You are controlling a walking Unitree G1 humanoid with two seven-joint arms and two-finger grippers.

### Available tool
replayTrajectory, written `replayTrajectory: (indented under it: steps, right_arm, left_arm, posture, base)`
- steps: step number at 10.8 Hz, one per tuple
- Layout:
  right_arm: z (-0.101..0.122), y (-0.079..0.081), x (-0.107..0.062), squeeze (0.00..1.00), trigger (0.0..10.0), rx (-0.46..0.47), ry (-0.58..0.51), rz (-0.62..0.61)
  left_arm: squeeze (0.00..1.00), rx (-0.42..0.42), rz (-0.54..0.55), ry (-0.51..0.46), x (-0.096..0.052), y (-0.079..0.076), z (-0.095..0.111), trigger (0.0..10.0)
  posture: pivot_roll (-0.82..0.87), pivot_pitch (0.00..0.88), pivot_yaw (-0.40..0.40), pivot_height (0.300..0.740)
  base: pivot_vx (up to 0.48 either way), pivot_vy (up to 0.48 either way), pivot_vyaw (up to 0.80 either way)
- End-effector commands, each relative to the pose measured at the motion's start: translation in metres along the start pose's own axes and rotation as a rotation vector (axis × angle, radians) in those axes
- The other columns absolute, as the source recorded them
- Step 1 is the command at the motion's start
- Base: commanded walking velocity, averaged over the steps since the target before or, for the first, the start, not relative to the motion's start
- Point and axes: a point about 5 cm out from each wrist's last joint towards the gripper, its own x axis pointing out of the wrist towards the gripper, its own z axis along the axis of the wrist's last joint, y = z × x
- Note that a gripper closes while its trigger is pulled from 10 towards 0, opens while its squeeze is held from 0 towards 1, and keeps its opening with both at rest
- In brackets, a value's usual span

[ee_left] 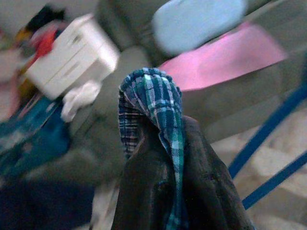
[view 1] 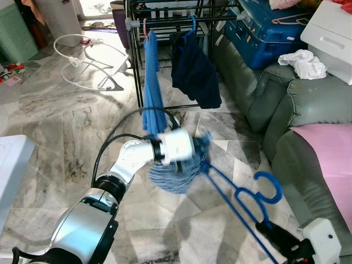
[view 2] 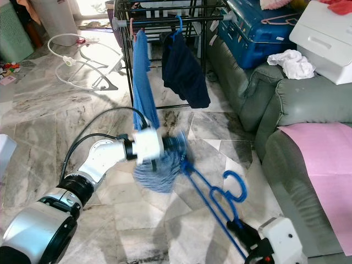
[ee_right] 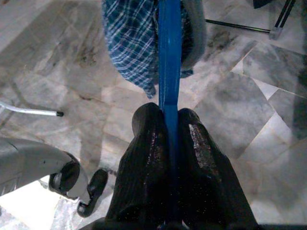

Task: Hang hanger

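- The right pincer [ee_right: 171, 125] pinches the blue plastic hanger [view 1: 242, 195], low above the marble floor [view 1: 66, 132].
- The left pincer [ee_left: 178, 158] pinches the blue checked cloth [view 1: 176, 170] on that hanger's far end.

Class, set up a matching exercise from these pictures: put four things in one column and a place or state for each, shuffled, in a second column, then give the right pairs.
1. blue hanger
2. plaid cloth
3. navy garment
4. white cloth

A. hanging on the drying rack
B. lying on the grey sofa
C. clamped in the right gripper
D. pinched in the left gripper

Pairs: 1-C, 2-D, 3-A, 4-B
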Motion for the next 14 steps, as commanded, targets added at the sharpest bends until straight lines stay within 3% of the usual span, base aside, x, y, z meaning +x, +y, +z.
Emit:
replayTrajectory:
  steps: [1, 4, 6, 8, 10, 11, 14]
  right_arm:
    - [0.001, 0.004, 0.0, 0.0, 0.0, 0.006, 0.0, 0.03]
    - [-0.001, 0.006, 0.002, 0.0, 0.0, 0.025, -0.001, 0.035]
    - [-0.003, 0.013, 0.003, 0.0, 0.0, 0.042, 0.006, 0.062]
    - [-0.004, 0.016, 0.0, 0.0, 0.0, 0.06, 0.011, 0.074]
    - [-0.02, 0.029, -0.003, 0.0, 0.0, 0.185, 0.049, 0.177]
    - [-0.034, 0.034, -0.002, 0.0, 0.0, 0.235, 0.093, 0.211]
    - [-0.056, 0.026, 0.016, 0.0, 0.0, 0.335, 0.097, 0.163]
  left_arm:
    - [0.0, 0.063, -0.076, -0.049, -0.002, -0.003, 0.006, 10.0]
    - [0.0, 0.112, -0.182, -0.085, -0.009, -0.01, 0.009, 10.0]
    - [0.0, 0.164, -0.176, -0.056, -0.015, -0.002, 0.008, 10.0]
    - [0.0, 0.153, -0.164, -0.046, -0.016, 0.001, 0.007, 10.0]
    - [0.0, 0.191, -0.14, -0.106, -0.011, 0.001, 0.015, 10.0]
    - [0.0, 0.166, -0.126, -0.134, -0.007, 0.002, 0.017, 10.0]
    - [0.0, 0.093, -0.147, -0.255, 0.0, -0.006, 0.026, 10.0]
  posture:
    - [-0.08, 0.09, 0.017, 0.74]
    - [-0.08, 0.091, 0.021, 0.74]
    - [-0.08, 0.096, 0.021, 0.74]
    - [-0.09, 0.1, 0.017, 0.74]
    - [-0.09, 0.101, 0.016, 0.74]
    - [-0.09, 0.103, 0.018, 0.74]
    - [-0.07, 0.109, 0.012, 0.74]
  base:
    - [0.0, 0.0, 0.0]
    - [0.0, 0.0, 0.0]
    - [0.0, 0.0, 0.0]
    - [0.0, 0.0, 0.0]
    - [0.0, 0.0, 0.0]
    - [0.0, 0.0, 0.0]
    - [0.0, 0.0, 0.0]
